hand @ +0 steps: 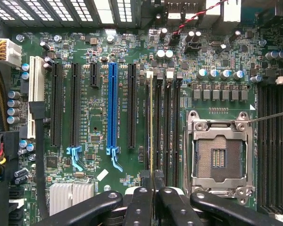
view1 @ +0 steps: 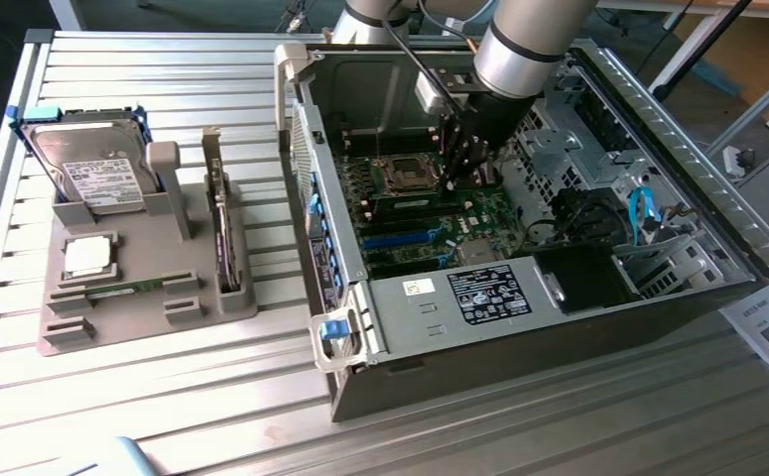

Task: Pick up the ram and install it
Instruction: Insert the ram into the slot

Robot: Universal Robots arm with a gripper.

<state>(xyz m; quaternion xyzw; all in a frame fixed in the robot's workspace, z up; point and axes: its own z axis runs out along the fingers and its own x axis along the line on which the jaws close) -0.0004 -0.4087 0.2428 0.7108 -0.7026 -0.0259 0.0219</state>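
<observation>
The slatted metal bench (view1: 159, 397) carries everything, and I work well above it. On it lies the open computer case (view1: 517, 347), and my arm (view1: 523, 45) reaches down into it, so my fingers (view1: 459, 180) hang inside its walls, close over the green motherboard (view1: 470, 223).

Well away from my fingers, outside the case on the exterior view's left, a grey holder (view1: 60, 327) sits on the bench. The large silver hard drive (view1: 93, 169) leans in it, with the square silver processor chip (view1: 89, 256) lying flat just in front of the drive.

From the wrist, the motherboard (hand: 96, 117) spreads out beneath my fingers (hand: 153, 193). The square processor socket (hand: 219, 157), its metal frame closed around an empty bed of contacts, lies just to one side of my tips. On the other side, a little further off, runs the long blue expansion slot (hand: 112, 103) among black ones.

Between the two, directly under and ahead of my fingers, is a bank of narrow black memory slots (hand: 167, 127). The ram (hand: 151, 127) stands edge-on there, a thin pale line running away from my tips along the slot on the blue-slot side of the bank. My fingers are pinched nearly together on its near end, holding it upright. Seen edge-on like this, I cannot tell whether it is pressed home in the slot or only resting over it.
</observation>
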